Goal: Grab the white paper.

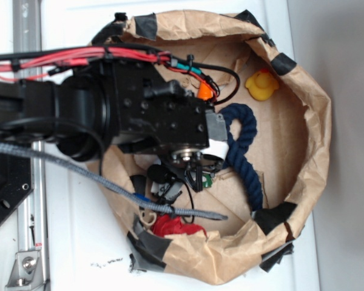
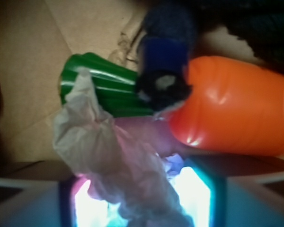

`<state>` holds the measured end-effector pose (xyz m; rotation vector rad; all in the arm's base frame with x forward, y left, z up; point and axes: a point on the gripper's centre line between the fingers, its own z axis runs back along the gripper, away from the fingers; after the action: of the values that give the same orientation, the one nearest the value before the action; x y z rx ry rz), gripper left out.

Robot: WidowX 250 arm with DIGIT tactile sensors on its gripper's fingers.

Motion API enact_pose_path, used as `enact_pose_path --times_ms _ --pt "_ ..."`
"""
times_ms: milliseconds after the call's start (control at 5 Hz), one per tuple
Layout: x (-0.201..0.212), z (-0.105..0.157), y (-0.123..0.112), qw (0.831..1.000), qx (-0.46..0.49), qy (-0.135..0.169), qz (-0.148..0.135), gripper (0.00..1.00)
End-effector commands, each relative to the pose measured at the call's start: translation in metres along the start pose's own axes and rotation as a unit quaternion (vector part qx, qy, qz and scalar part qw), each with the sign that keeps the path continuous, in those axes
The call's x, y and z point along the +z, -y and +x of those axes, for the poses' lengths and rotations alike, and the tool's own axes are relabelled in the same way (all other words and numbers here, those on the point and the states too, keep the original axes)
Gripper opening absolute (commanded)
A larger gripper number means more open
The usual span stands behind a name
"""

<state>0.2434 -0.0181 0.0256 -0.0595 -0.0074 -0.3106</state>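
The white paper [image 2: 114,150] is a wrinkled wad that fills the gap between my two lit pads [image 2: 194,198] at the bottom of the wrist view. Its pointed end reaches up over a green ribbed toy [image 2: 109,82]. My gripper [image 2: 142,203] is shut on the white paper. From the exterior view the gripper [image 1: 197,170] is down inside the brown paper enclosure [image 1: 309,121], and the arm hides most of the paper there.
An orange carrot toy [image 2: 236,109] lies just right of the paper, touching a dark blue rope end [image 2: 163,71]. The blue rope [image 1: 247,151], a yellow duck [image 1: 262,83] and a red cloth lump [image 1: 176,227] lie inside the enclosure. A grey cable [image 1: 109,182] crosses it.
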Motion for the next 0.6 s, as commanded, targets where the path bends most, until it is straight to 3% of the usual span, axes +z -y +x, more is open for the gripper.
enact_pose_path --times_ms 0,200,400 --pt "0.072 0.003 -0.006 0.996 0.039 0.068 0.038 0.0" --pt "0.123 -0.003 -0.022 0.988 0.12 0.095 0.008 0.0" --pt "0.167 -0.004 -0.025 0.979 0.17 0.112 0.02 0.0"
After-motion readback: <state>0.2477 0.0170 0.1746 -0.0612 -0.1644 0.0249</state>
